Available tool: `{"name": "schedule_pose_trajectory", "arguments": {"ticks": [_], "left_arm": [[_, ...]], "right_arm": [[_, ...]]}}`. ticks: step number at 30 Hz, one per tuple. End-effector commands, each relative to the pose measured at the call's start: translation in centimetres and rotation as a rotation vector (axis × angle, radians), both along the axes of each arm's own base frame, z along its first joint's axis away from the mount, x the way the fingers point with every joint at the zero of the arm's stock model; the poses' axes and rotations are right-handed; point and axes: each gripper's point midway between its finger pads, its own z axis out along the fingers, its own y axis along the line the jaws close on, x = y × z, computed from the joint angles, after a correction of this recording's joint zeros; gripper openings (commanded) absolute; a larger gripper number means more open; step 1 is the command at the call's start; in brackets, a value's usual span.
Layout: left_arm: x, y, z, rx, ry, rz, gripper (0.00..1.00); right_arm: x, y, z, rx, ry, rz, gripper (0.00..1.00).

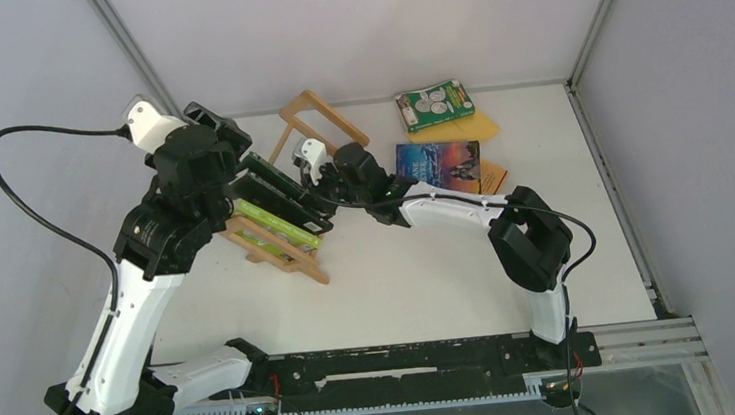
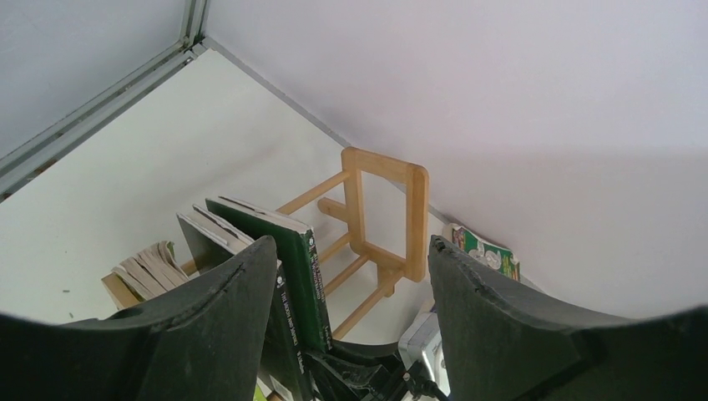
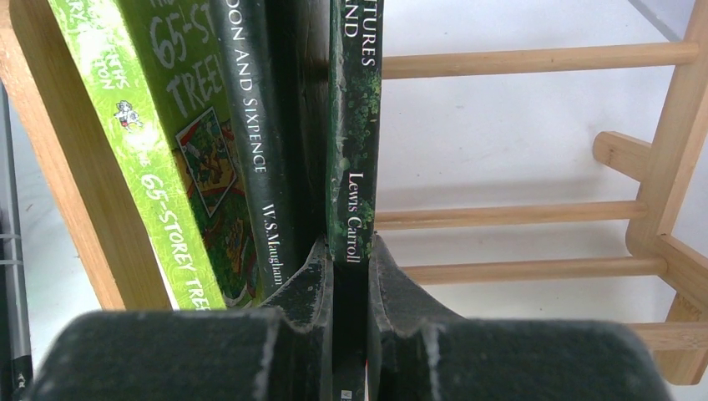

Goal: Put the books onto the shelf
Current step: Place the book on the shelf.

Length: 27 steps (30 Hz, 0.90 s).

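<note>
Your R gripper [image 3: 350, 255] pinched on dark-green book [image 3: 354, 125] spine, upright in shelf [image 3: 534, 58] beside black book [image 3: 250, 125] & lime-green book [image 3: 150, 150], your L gripper [image 2: 351, 246] spread wide above them, holding nothing, blue book [image 1: 437, 164], circles book [image 1: 435, 104], yellow-orange book [image 1: 472, 128] flat on table [image 1: 400, 275] well right of shelf

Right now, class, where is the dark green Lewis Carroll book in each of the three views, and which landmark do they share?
Top external: left of centre, Lewis Carroll book standing in the shelf.
Left wrist: low, left of centre.
Right wrist: centre, spine pinched by the right hand.
Shared landmark: the shelf's bare end frame.
</note>
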Motion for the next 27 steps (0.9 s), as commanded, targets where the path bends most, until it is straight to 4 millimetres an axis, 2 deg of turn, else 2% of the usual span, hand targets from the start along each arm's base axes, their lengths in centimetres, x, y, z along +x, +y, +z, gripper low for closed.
{"name": "schedule_pose_trajectory", "arguments": {"ticks": [1,2,4,11,16,27], "left_arm": [[0.2,-0.3,0.0,-0.006,-0.016,-0.010,0.71],[0.2,-0.4,0.0,-0.006,-0.016,-0.011,0.71],[0.2,-0.4,-0.1,-0.007,-0.015,-0.011,0.71],[0.3,-0.7,0.0,-0.020,-0.019,-0.019,0.71],[0.3,-0.6,0.2,-0.025,-0.025,-0.019,0.71],[0.5,-0.7,0.7,-0.020,-0.030,-0.017,0.71]], "right_arm": [[-1.2,1.7,4.2,0.116,-0.070,0.052,0.11],[-1.3,1.7,4.3,0.115,-0.069,0.051,0.17],[-1.4,1.5,4.2,0.111,-0.069,0.049,0.24],[-1.5,0.7,4.4,0.098,-0.066,0.030,0.35],[-1.6,0.2,4.5,0.091,-0.063,0.019,0.37],[-1.8,-0.6,7.1,0.110,-0.104,0.006,0.38]]}}
